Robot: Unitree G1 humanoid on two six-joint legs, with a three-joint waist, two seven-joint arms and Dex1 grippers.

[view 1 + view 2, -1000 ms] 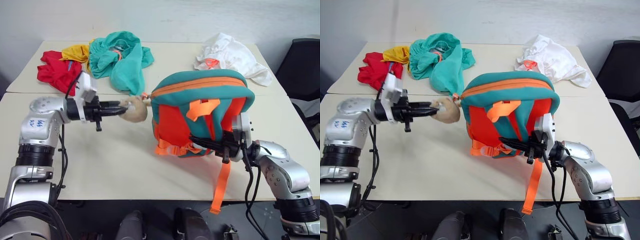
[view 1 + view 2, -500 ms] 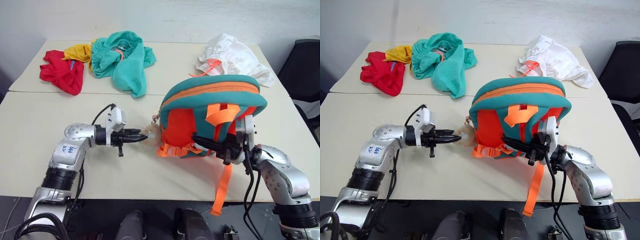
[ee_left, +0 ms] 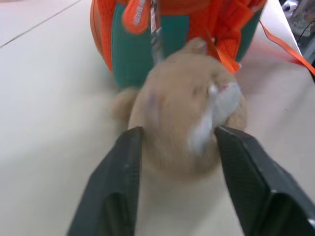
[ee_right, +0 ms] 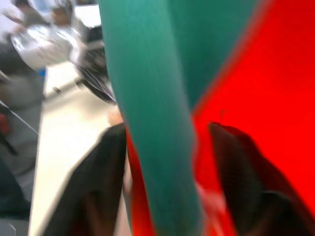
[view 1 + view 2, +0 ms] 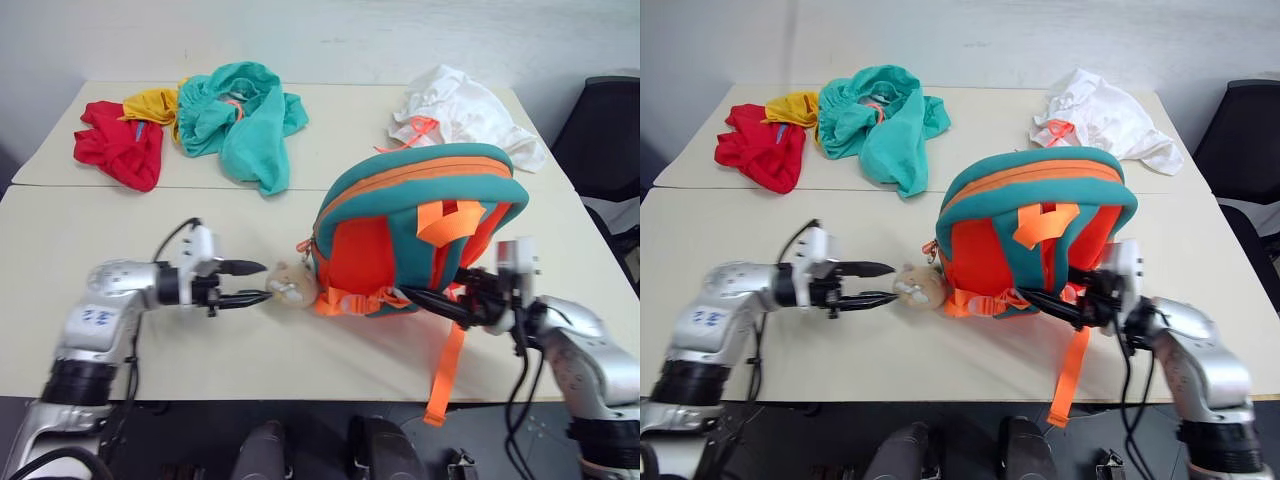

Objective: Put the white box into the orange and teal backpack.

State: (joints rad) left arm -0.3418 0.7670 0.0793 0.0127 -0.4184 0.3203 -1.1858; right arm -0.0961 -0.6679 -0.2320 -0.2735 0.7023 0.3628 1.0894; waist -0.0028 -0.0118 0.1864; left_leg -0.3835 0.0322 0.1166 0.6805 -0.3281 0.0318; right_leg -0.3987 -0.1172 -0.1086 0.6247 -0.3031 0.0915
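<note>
With both the left gripper (image 5: 252,282) and right gripper (image 5: 1040,303) released, the orange and teal backpack (image 5: 415,230) stands zipped on the table (image 5: 120,225), so draw both arms straight clear without toppling it.

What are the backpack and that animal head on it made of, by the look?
Backpack: soft woven fabric, matte, with webbing straps; it bulges and creases. Animal head: tan plush, fuzzy nap, white muzzle patch, likely stuffed.
</note>
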